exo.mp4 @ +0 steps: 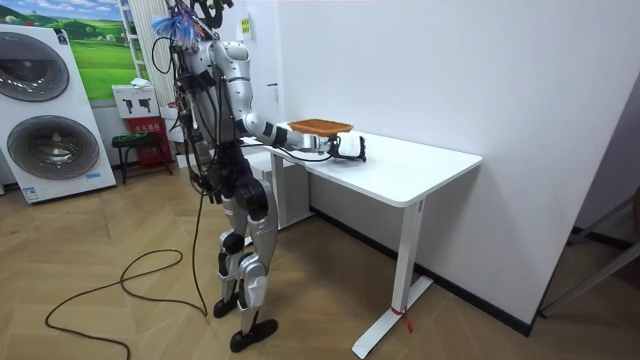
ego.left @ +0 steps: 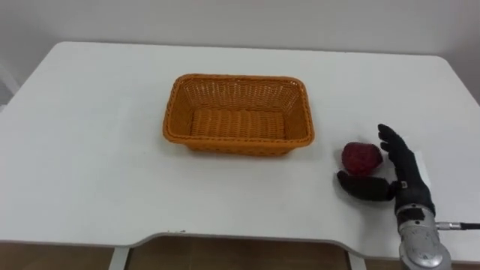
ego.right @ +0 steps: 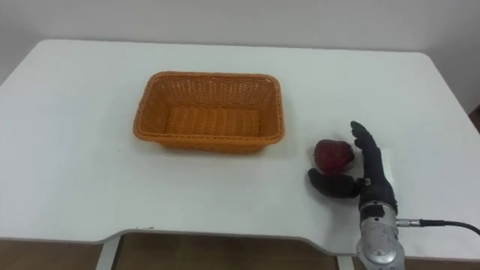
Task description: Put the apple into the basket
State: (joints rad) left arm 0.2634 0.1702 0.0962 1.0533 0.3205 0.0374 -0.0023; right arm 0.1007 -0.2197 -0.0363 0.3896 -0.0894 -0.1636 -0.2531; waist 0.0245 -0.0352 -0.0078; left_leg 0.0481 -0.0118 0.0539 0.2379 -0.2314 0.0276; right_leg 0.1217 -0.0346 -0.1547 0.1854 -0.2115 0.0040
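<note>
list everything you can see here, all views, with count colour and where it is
rectangular woven wicker basket: 1, orange, middle of the table, nothing in it
round apple: 1, dark red, on the table to the right of the basket, apart from it
flat-topped table: 1, white, in front of the robot, against the white wall
front-loading washing machines: 2, white, stacked at the room view's left
landscape picture: 1, green and blue, on the wall behind the robot
wooden floor: 1, light brown, under the robot and table
right hand: 1, black, open on the table beside the apple, fingers to its right, thumb in front of it
</note>
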